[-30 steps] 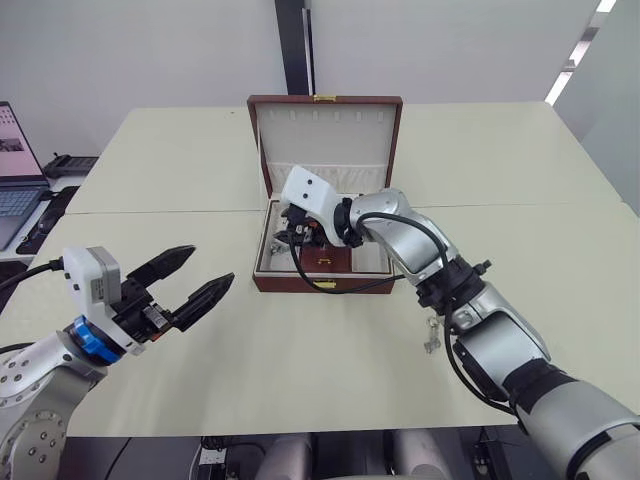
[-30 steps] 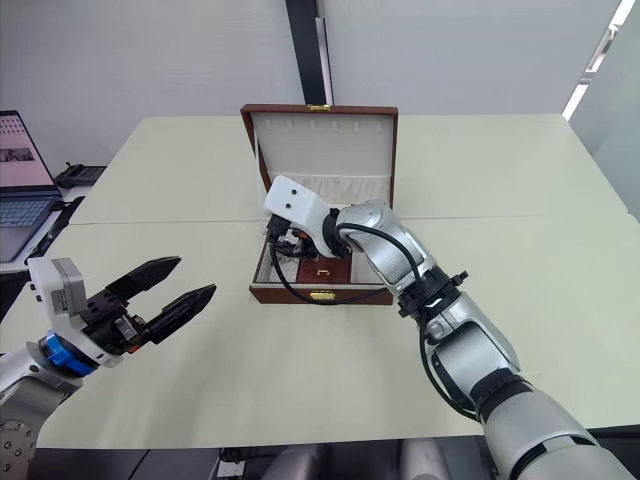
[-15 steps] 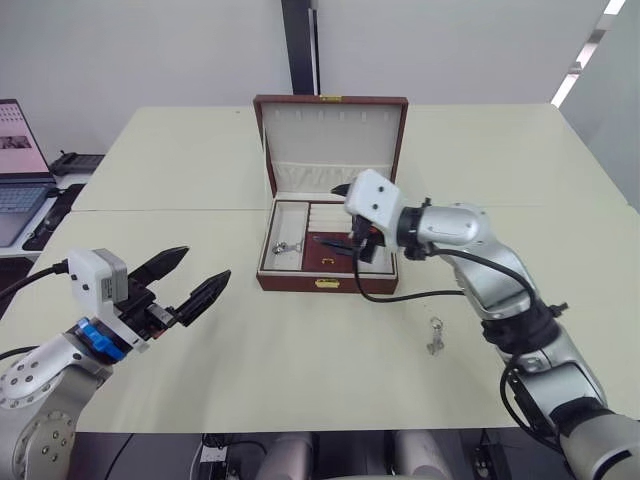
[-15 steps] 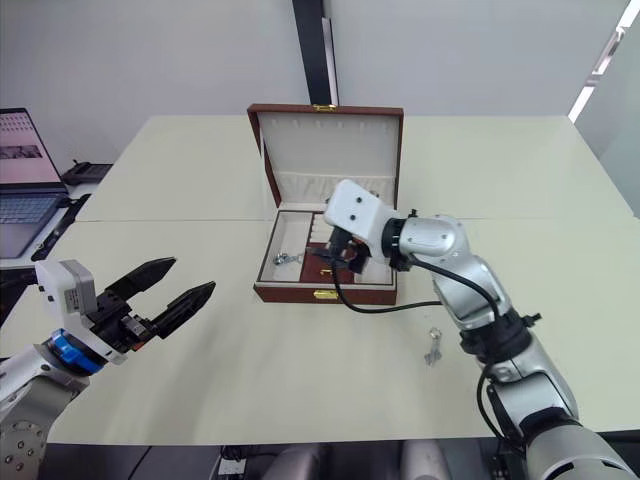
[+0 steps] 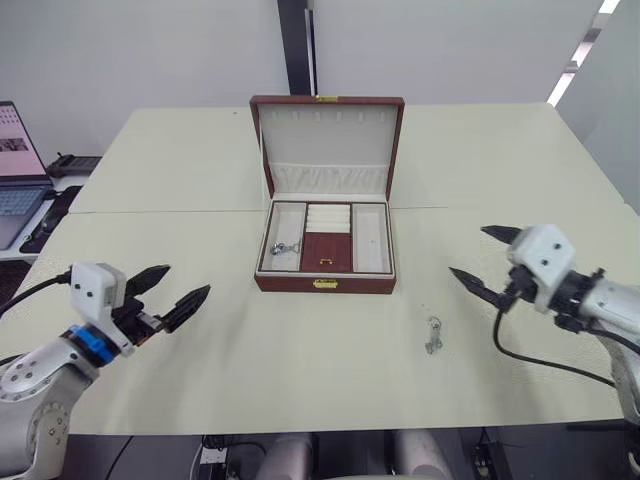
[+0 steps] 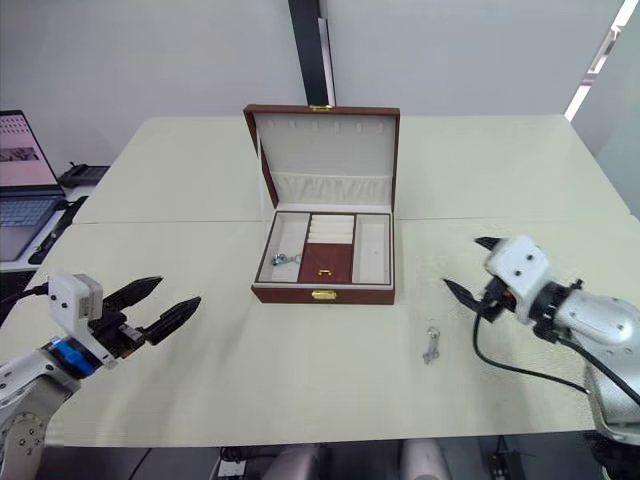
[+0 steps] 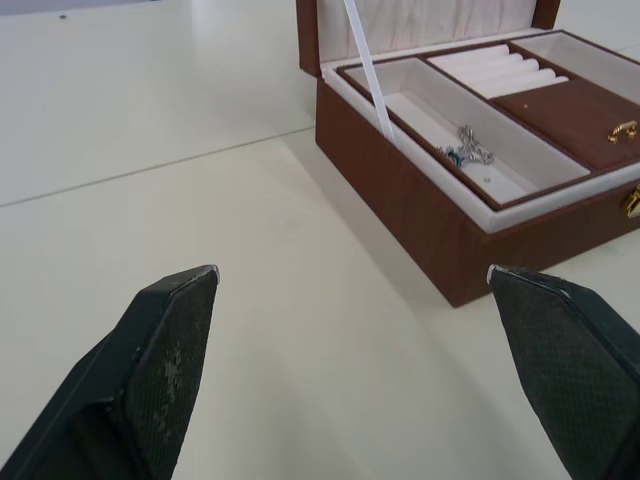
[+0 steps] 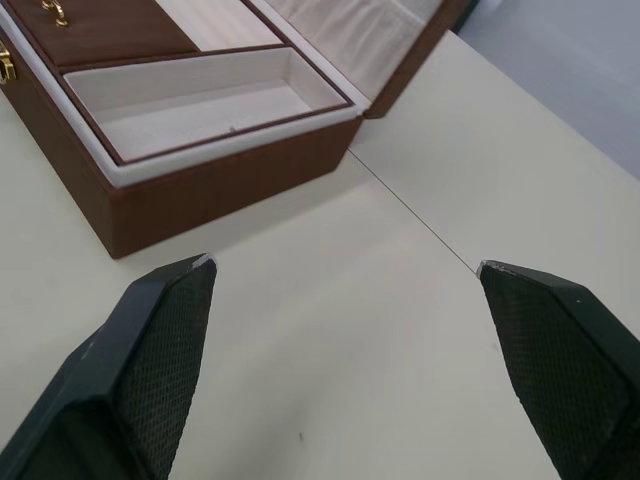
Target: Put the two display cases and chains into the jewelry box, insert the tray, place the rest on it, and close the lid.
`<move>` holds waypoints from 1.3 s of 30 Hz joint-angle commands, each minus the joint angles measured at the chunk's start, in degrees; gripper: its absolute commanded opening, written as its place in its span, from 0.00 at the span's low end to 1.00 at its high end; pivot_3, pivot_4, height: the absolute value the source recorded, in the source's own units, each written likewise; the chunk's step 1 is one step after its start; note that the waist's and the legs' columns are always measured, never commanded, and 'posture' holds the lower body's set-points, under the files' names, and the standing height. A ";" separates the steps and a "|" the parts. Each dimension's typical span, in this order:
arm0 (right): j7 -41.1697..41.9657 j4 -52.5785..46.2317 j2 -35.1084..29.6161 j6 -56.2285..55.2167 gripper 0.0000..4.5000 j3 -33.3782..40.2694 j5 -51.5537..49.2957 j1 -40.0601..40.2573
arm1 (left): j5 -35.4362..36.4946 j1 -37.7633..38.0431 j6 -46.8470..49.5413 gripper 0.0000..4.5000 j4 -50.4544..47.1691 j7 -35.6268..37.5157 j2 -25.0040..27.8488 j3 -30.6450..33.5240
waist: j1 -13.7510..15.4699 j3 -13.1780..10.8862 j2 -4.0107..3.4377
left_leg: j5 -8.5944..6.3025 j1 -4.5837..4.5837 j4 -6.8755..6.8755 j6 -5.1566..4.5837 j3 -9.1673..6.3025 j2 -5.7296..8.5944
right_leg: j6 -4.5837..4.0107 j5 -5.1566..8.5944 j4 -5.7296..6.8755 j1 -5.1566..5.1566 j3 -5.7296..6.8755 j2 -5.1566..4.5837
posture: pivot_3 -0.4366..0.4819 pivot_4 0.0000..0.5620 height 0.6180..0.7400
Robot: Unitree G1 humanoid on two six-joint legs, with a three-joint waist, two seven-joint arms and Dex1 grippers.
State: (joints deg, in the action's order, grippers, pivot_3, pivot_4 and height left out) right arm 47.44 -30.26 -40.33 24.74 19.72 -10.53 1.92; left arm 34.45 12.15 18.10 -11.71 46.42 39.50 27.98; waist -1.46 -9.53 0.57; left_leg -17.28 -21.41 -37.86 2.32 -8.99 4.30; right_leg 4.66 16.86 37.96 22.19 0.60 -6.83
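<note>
The jewelry box [image 5: 300, 284] stands at the table's middle with its lid [image 5: 327, 140] upright and open. The tray [image 5: 370, 240] sits inside it, brown centre panel and gold pull showing. One silver trinket [image 5: 285, 248] lies in the tray's left compartment, also seen in the left wrist view [image 7: 465, 150]. A second silver trinket [image 5: 433, 335] lies on the table, right of the box's front. My left gripper [image 5: 188, 279] hovers open to the front left of the box. My right gripper [image 5: 467, 251] is open, right of the box and beyond the loose trinket. The display cases and chains are hidden.
A laptop [image 5: 15, 190] and a dark device [image 5: 70, 163] sit off the table's left edge. A seam [image 5: 150, 210] runs across the table behind the box's front half. A black pillar [image 5: 295, 45] rises behind the table.
My right gripper has drawn back from over the tray's left side to the table's right, leaving a silver trinket in the left compartment. The left gripper has sunk slightly.
</note>
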 commanded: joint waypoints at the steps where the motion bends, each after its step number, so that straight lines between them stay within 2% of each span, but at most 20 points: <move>1: 0.70 1.42 0.34 -6.09 0.99 6.81 -1.92 5.64 | -0.36 1.54 -3.21 1.00 2.75 4.16 0.93 2.60 | 0.04 0.00 0.00 | 0.00 0.01 0.00 0.00 -0.01 0.01 | 0.00 0.00 0.01 -0.03 0.00 -0.01 | 0.48 0.27 1.00; 8: -1.54 6.85 2.24 -12.29 0.99 9.23 -1.59 13.08 | -1.78 0.54 -6.22 1.00 8.05 6.80 1.06 2.19 | -0.01 0.00 0.00 | -0.01 0.19 0.02 -0.02 0.02 0.00 | 0.00 0.01 0.01 -0.16 -0.03 0.00 | 0.48 0.27 1.00; 21: -2.99 7.21 1.72 -10.87 0.99 8.87 -4.31 14.52 | -2.49 -2.09 -6.53 1.00 8.33 10.02 2.72 0.96 | -0.02 0.00 0.00 | -0.01 0.24 0.03 -0.01 0.00 -0.03 | 0.01 0.01 0.01 -0.21 -0.03 -0.01 | 0.48 0.27 1.00; 26: -2.82 7.27 1.21 -10.65 0.99 8.75 -5.11 14.20 | -3.17 -1.84 -8.67 1.00 5.40 15.49 4.94 -1.16 | -0.01 0.00 0.00 | -0.01 0.24 0.02 -0.01 0.00 -0.03 | 0.01 0.01 0.01 -0.23 -0.02 -0.01 | 0.48 0.27 1.00; 31: -3.00 3.95 1.88 -9.21 0.99 8.75 -7.25 14.93 | 0.02 -3.40 -6.34 1.00 -0.36 21.98 7.47 -5.39 | -0.01 0.00 0.00 | -0.01 0.25 0.02 -0.01 -0.01 -0.05 | 0.01 0.01 0.01 -0.25 -0.02 -0.02 | 0.48 0.27 1.00; 35: -3.75 1.35 2.44 -7.72 0.99 8.57 -8.74 15.54 | 1.60 -5.77 -5.68 1.00 -1.68 24.75 7.48 -7.51 | -0.05 0.00 -0.01 | -0.01 0.28 0.02 -0.02 0.00 -0.06 | 0.00 0.01 0.00 -0.29 -0.02 -0.01 | 0.48 0.27 1.00; 39: -4.53 -3.79 3.51 -4.90 0.99 5.47 -10.32 17.56 | 4.46 -9.72 -4.69 1.00 -3.32 30.60 7.32 -12.62 | -0.01 0.00 -0.01 | -0.01 0.39 0.04 -0.02 -0.01 -0.04 | 0.00 0.01 -0.01 -0.43 0.00 0.00 | 0.48 0.27 1.00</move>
State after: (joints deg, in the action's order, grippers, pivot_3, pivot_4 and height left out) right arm 43.36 -30.33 -37.06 18.83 25.70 -19.31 18.97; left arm 36.97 3.28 13.03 -13.14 74.73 46.23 16.33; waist -1.47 -9.53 0.56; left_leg -17.29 -21.01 -37.82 2.30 -9.01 4.27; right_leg 4.67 16.87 37.95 21.74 0.60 -6.83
